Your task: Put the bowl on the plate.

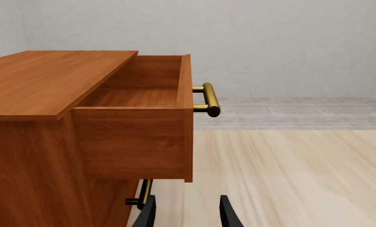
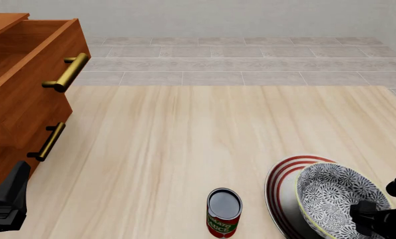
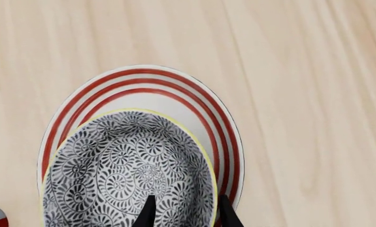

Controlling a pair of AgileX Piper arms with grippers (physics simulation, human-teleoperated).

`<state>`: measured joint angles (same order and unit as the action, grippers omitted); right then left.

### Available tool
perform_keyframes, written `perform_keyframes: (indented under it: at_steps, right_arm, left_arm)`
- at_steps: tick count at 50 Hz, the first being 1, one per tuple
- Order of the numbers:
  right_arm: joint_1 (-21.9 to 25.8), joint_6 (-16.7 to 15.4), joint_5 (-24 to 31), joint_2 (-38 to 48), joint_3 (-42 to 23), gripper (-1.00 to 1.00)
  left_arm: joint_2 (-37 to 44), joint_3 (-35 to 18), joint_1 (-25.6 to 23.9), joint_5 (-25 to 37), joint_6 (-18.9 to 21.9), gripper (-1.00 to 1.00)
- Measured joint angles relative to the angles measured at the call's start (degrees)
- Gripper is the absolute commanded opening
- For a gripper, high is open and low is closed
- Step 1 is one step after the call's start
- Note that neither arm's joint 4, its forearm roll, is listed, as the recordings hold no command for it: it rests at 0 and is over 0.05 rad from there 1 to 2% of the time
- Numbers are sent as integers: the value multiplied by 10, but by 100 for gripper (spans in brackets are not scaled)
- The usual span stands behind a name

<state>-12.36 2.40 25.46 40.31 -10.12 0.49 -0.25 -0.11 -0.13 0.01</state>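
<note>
At the lower right of the front frame the bowl (image 2: 336, 194) sits over the plate (image 2: 284, 184). The right pincer (image 3: 185, 210) straddles its near rim; grip or release I cannot tell. The bowl looks rigid, glazed, slippery and breakable: best pinched at the rim wall. The left pincer (image 1: 188, 213) hangs released, grasping nothing.

Glossy brass handle (image 1: 208, 100), wooden drawer (image 1: 135, 137)

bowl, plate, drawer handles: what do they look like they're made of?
Bowl: looks like glazed ceramic, with a printed grey-and-white floral pattern and a pale yellow rim.
Plate: likely glazed ceramic too, smooth white with red rings.
Upper drawer handle: brass-coloured metal bar with a soft sheen; the lower handle matches it.
All are simulator renders, so this is judged from looks alone.
</note>
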Motion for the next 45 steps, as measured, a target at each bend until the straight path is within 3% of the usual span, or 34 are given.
perform_keyframes:
  at_steps: [21, 45]
  right_arm:
    - [-19, -20, 14, 3, -23, 100]
    - [-60, -65, 80, -6, -123, 100]
  left_arm:
    - [0, 0, 0, 0, 0, 100]
    - [0, 0, 0, 0, 0, 100]
